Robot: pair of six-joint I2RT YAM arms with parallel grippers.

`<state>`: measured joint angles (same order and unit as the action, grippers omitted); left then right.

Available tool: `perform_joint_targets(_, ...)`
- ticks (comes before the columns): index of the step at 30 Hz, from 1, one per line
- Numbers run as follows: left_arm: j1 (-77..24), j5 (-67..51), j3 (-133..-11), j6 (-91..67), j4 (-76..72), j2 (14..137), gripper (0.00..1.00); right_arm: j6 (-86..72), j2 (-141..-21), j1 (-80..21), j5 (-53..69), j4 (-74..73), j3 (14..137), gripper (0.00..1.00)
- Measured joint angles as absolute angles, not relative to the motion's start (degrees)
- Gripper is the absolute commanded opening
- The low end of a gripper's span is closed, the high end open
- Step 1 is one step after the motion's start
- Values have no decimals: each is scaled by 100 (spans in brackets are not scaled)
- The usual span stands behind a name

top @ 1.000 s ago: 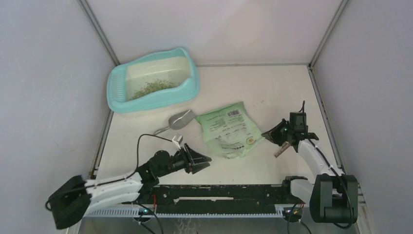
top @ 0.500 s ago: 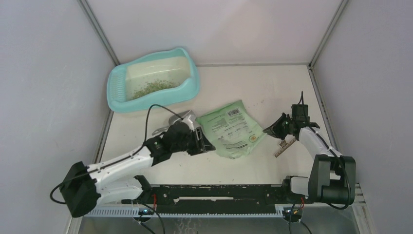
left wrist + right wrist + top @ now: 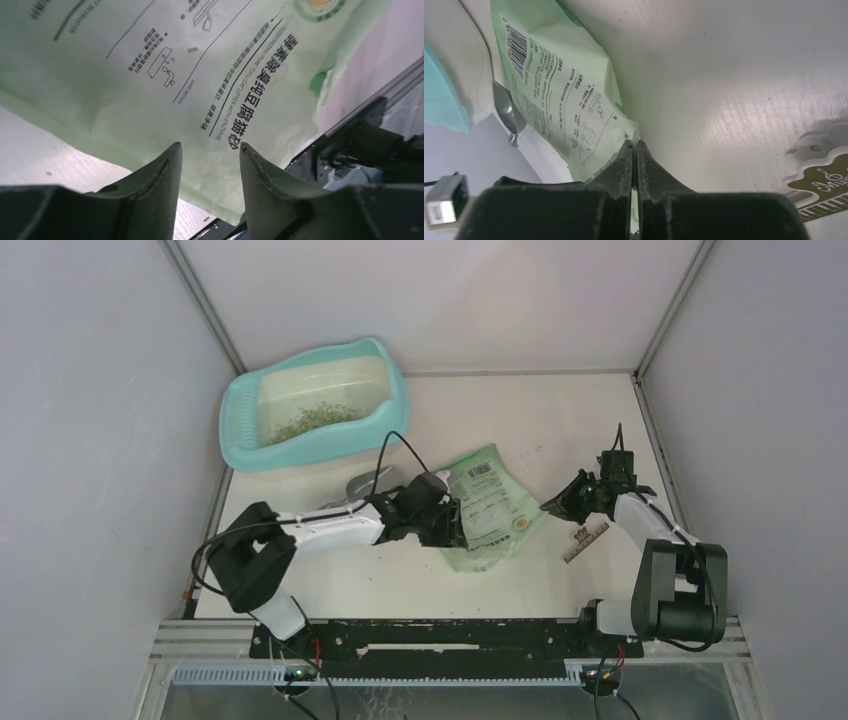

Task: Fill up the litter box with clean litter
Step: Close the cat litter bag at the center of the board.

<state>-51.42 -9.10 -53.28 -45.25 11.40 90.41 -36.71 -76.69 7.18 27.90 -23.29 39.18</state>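
The white table [image 3: 560, 420] carries everything. At its far left corner sits the litter box [image 3: 232, 430], a turquoise tray with a cream inside and its slotted ledge at the left end.

The left arm reaches from the near edge toward the middle of the table. It ends in the left gripper [image 3: 452, 525], which is over the left part of the green bag [image 3: 495, 515]. In the left wrist view the left gripper [image 3: 210, 146] has its fingers spread with a clear gap, and the printed face of the bag [image 3: 150, 60] shows through that gap.

The right arm bends in from the right edge. The right gripper [image 3: 552, 508] is at the bag's right corner. In the right wrist view the right gripper [image 3: 634, 142] has its fingers pressed together, tips right at the edge of the bag [image 3: 559, 95]. Some of the film is caught between them.

The bag lies near the table's centre with its right corner drawn up off the table, barcode end toward the far edge.

A grey metal scoop [image 3: 362, 485] lies between the litter box and the bag, partly hidden by the left arm. Its bowl [image 3: 506, 112] is just beside the bag's left edge.

A cream strip [image 3: 587, 540] printed with piano keys lies near the right edge, just beside the right gripper on its near side. Its scalloped end shows in the right wrist view [image 3: 824, 185].

The litter [image 3: 318, 420] lies in a thin patch on the floor of the litter box, toward its near wall.
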Motion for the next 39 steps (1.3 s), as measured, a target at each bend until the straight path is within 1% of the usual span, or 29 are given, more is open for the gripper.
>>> perform_joint_targets(4, -5328, -897, -5328, -4462, 989, 9511, 49, -3671, -7804, 764, 2908, -2268, 3918, 0)
perform_joint_targets(8, -5433, -810, -5297, -4460, 814, 9708, 49, -3680, -7935, 851, 3068, -2231, 3918, 0)
perform_joint_targets(16, -5463, -659, -4805, -4589, 222, 9636, 49, -3872, -8379, 1094, 3496, -2110, 3938, 0)
perform_joint_targets(22, -5463, -602, -4593, -4609, 82, 9478, 49, -4088, -8606, 1225, 3804, -2075, 4007, 0)
perform_joint_targets(28, -5463, -412, -4379, -4591, 556, 8984, 49, -4169, -8613, 1225, 3913, -2222, 4298, 0)
perform_joint_targets(34, -5463, -165, -4348, -4497, 1402, 7968, 49, -4182, -8901, 1203, 3940, -2508, 4803, 0)
perform_joint_targets(39, -5540, -51, -4351, -4497, 1743, 7365, 49, -4195, -9203, 1085, 3769, -2912, 5142, 0)
